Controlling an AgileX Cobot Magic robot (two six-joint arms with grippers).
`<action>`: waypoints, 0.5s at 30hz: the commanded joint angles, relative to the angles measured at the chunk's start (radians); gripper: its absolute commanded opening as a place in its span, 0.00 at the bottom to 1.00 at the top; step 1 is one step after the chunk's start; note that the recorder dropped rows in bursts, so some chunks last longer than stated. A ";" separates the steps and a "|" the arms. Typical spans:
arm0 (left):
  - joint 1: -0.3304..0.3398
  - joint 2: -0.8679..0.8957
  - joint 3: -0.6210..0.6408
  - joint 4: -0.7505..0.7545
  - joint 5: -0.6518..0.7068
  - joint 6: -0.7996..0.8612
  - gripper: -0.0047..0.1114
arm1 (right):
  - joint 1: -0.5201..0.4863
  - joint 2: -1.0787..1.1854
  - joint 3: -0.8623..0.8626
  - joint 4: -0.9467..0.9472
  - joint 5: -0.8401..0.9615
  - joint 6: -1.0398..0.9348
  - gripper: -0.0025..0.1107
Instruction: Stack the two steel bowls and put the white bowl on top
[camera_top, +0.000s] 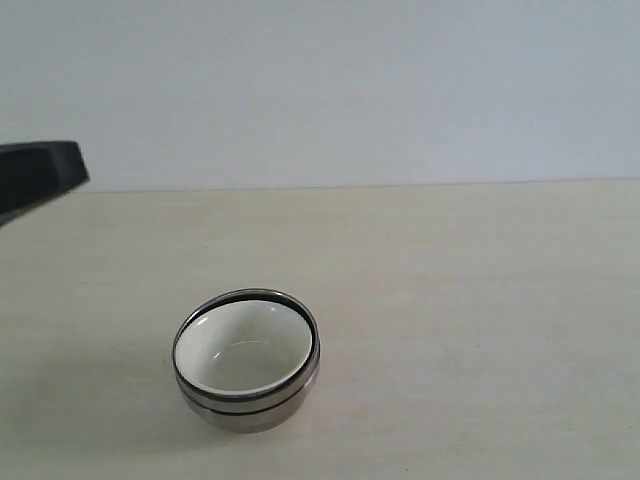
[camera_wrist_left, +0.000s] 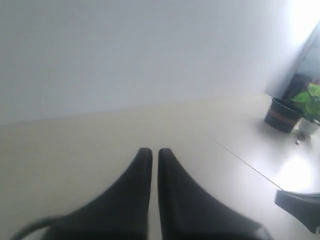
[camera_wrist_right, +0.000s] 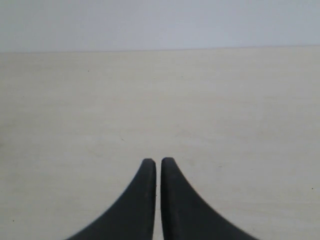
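Note:
The two steel bowls (camera_top: 248, 411) stand nested on the pale tabletop, left of centre and near the front of the exterior view. The white bowl (camera_top: 243, 346) sits inside them, with a steel rim ringing it. Neither wrist view shows any of the bowls. My left gripper (camera_wrist_left: 151, 151) is shut with nothing in it, over bare table. A black part of the left arm (camera_top: 40, 176) shows at the far left edge, well away from the stack. My right gripper (camera_wrist_right: 158, 161) is also shut and holds nothing; it does not appear in the exterior view.
A dark pot with a green plant (camera_wrist_left: 283, 114) stands far off on a neighbouring surface. A seam line (camera_wrist_left: 240, 160) crosses the table. A dark arm part (camera_wrist_left: 300, 206) enters the left wrist view at its edge. A plain wall (camera_top: 320, 90) backs the table.

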 joint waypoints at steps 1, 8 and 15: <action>0.098 -0.128 0.004 -0.006 -0.003 0.007 0.08 | 0.000 -0.005 -0.001 -0.010 -0.004 0.001 0.02; 0.195 -0.367 0.004 -0.006 -0.003 0.007 0.08 | 0.000 -0.005 -0.001 -0.010 -0.004 0.001 0.02; 0.266 -0.557 0.004 -0.006 -0.003 0.007 0.08 | 0.000 -0.005 -0.001 -0.010 -0.004 0.001 0.02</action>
